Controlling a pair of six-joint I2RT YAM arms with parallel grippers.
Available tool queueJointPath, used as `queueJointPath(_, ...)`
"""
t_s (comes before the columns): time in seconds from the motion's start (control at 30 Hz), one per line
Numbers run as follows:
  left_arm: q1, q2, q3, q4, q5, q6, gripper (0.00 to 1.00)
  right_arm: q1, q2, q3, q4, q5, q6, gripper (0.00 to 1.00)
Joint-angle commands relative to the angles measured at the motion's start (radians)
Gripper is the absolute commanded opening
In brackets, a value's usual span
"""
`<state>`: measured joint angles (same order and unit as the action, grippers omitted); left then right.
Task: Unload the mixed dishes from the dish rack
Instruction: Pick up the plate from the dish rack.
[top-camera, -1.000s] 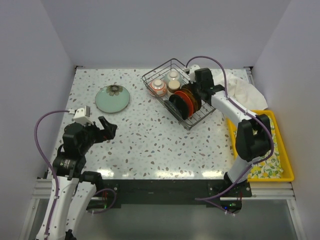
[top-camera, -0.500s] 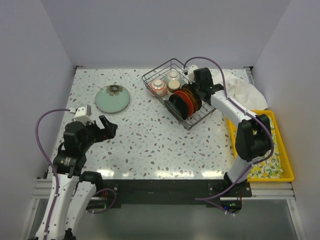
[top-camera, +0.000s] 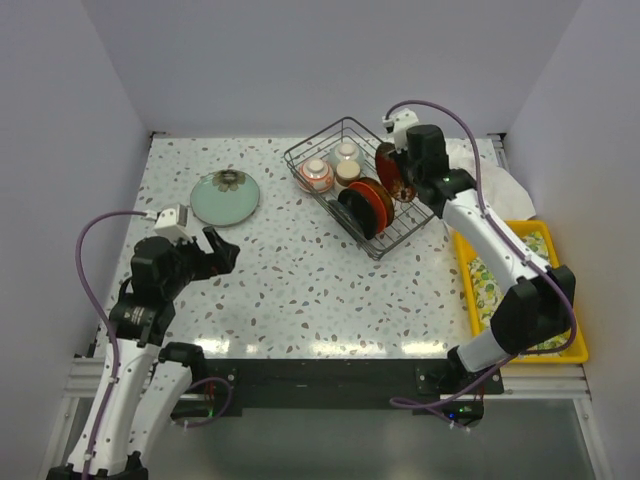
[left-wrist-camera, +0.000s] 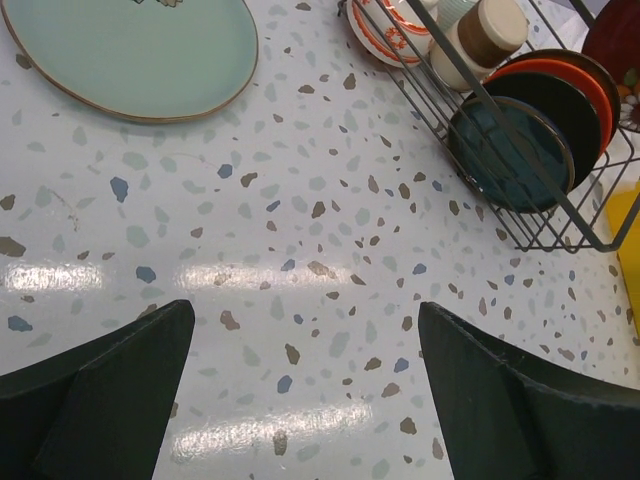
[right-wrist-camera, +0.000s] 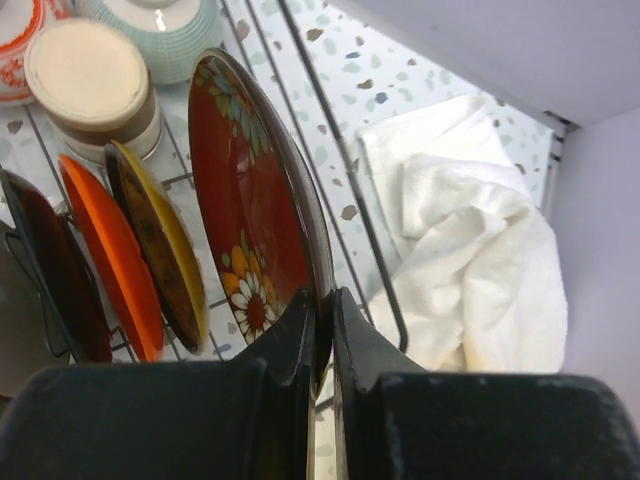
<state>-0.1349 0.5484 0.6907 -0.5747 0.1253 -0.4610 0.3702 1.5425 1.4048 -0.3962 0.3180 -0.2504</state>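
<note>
The dark wire dish rack stands at the back right of the table. My right gripper is shut on the rim of a red floral plate and holds it upright, raised above the rack. Orange-red and black plates stand upright in the dividers. A red-patterned bowl and cream/brown cups sit in the rack's far end. A teal plate lies flat on the table at the left. My left gripper is open and empty over bare table, in front of that plate.
A white cloth lies right of the rack. A yellow plastic tray with a patterned lining sits at the right edge. The white walls close in the back and both sides.
My right gripper has lifted the red floral plate up out of the rack's dividers and drawn back to the right. The left arm has barely moved.
</note>
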Motion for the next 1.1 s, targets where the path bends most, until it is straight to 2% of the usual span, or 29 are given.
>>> queueJointPath(0.0, -0.012, 0.033, 0.049, 0.093, 0.054, -0.004, 0.99, -0.001, -0.139, 0.043, 0.074, 0.11, 0.025, 0.0)
queueJointPath(0.17, -0.019, 0.088, 0.064, 0.154, 0.108, -0.021, 0.99, -0.002, -0.258, -0.001, 0.04, 0.066, 0.106, 0.0)
queueJointPath(0.3, -0.029, 0.131, 0.076, 0.2, 0.143, -0.036, 0.99, -0.001, -0.329, -0.041, 0.019, -0.072, 0.216, 0.0)
queueJointPath(0.43, -0.038, 0.182, 0.087, 0.262, 0.18, -0.054, 0.98, -0.001, -0.383, -0.095, 0.028, -0.297, 0.393, 0.0)
queueJointPath(0.53, -0.049, 0.209, 0.086, 0.318, 0.209, -0.08, 0.97, -0.002, -0.409, -0.154, 0.065, -0.394, 0.509, 0.0)
queueJointPath(0.67, -0.075, 0.245, 0.075, 0.392, 0.237, -0.137, 0.96, 0.001, -0.432, -0.263, 0.167, -0.564, 0.663, 0.0)
queueJointPath(0.83, -0.141, 0.292, 0.056, 0.473, 0.232, -0.182, 0.95, 0.003, -0.44, -0.375, 0.29, -0.691, 0.83, 0.0)
queueJointPath(1.07, -0.311, 0.344, 0.026, 0.564, 0.12, -0.234, 0.91, 0.021, -0.443, -0.529, 0.469, -0.787, 0.997, 0.0)
